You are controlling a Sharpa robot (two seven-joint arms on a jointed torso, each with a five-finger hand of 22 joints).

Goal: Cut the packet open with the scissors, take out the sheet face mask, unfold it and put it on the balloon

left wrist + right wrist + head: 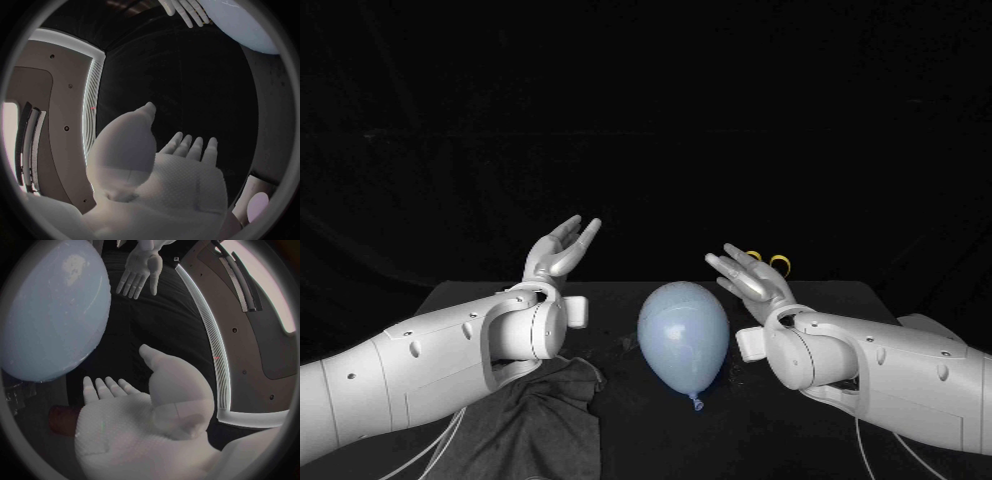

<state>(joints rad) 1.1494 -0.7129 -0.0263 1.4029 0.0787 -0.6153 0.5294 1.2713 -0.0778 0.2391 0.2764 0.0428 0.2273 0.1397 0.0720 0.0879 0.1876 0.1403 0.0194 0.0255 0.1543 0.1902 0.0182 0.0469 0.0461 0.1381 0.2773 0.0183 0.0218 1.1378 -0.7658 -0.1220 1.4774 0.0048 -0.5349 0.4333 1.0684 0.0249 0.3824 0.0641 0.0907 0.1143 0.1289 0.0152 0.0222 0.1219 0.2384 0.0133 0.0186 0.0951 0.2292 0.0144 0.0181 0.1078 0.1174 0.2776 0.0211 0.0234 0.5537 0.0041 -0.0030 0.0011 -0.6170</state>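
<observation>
left hand (pixel 563 248): left of centre in the head view, raised over the table's far edge. Fingers apart and pointing up, nothing in them. Left wrist view agrees: flat, bare palm (pixel 181 165).
right hand (pixel 747 272): right of centre, raised, fingers spread, nothing held. Right wrist view shows the same bare palm (pixel 137 410).
balloon (pixel 684 335): pale blue, lying on the black table (pixel 848 300) at frame centre, between the two forearms. Long axis runs away from the robot, knot (pixel 697 403) at the near end toward the frame bottom. Neither hand touches it. It is also in both wrist views (pixel 244 25) (pixel 50 315).
yellow scissors handles (pixel 769 260): two loops showing just past the right hand's fingers, right of centre. The rest is hidden behind the hand, so I can't tell how they lie.
hands relative: well apart, palms roughly facing each other across the balloon. Each wrist view catches the other hand, also with fingers apart (pixel 184 10) (pixel 140 272).
dark cloth (pixel 545 420): crumpled at lower left, partly under the left arm, near the balloon's left side.
</observation>
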